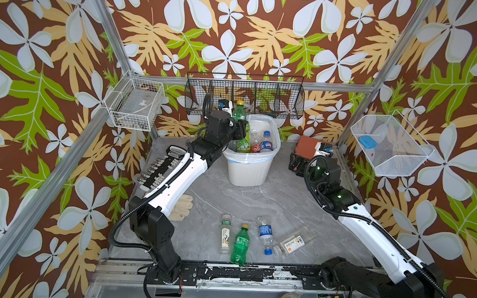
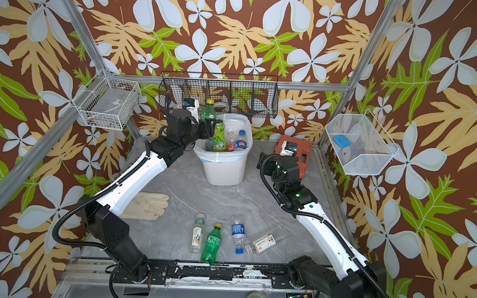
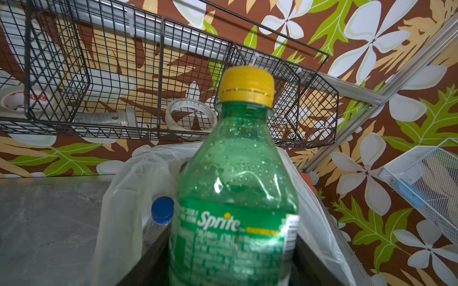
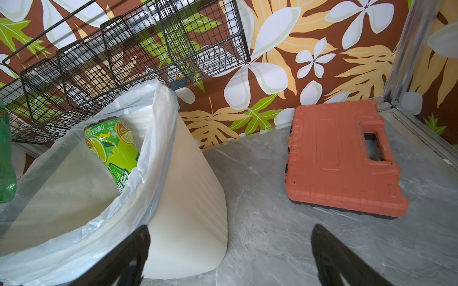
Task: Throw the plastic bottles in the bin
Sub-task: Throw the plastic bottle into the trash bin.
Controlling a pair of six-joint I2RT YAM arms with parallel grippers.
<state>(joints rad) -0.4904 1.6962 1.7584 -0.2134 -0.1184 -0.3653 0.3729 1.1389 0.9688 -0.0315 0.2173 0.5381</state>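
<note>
On the grey worktop (image 1: 257, 199) the bin (image 1: 247, 171) stands at 12 o'clock; four loose bottles (image 1: 239, 244) lie at 6. Left claw (image 1: 241, 128) clamps a green Sprite bottle (image 3: 235, 198) over the rim; right claw (image 4: 230, 237) gapes, empty

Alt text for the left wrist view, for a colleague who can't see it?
A green Sprite bottle with a yellow cap fills the centre, close to the camera, in front of the bag-lined bin. A blue-capped bottle sits in the bin beside it; a black wire basket hangs behind.

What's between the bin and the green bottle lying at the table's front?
Nothing: bare tabletop from the bin to the green bottle, shown in both top views. The glove lies aside.
</note>
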